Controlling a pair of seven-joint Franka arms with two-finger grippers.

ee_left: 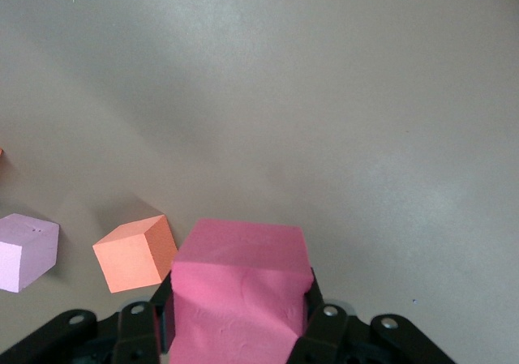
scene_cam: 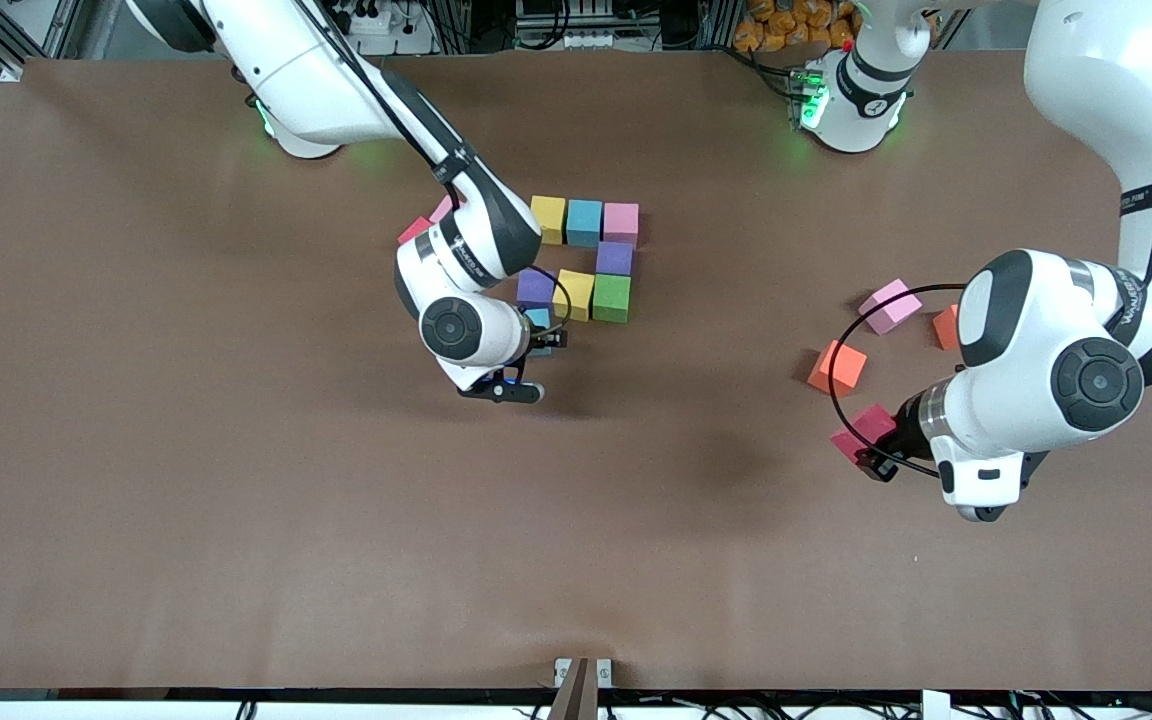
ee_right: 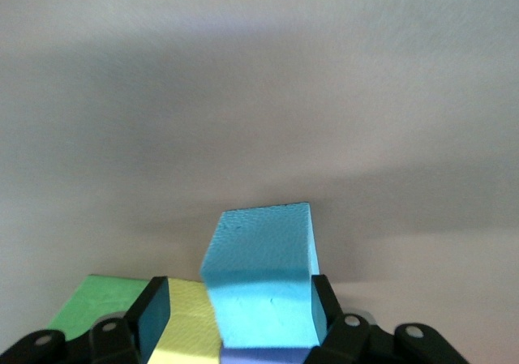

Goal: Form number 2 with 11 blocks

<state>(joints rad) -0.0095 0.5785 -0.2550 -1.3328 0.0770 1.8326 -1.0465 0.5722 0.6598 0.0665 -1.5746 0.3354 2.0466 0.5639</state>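
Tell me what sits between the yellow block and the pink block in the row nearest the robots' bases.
A sky blue block sits between the yellow block and the pink block, touching both. The front view shows it.

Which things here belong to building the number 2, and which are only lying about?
For the job: unfinished number 2; sky blue block at the open right hand; red block held in the left hand; loose pink block; orange block.
Lying about: metal bracket at the table edge.
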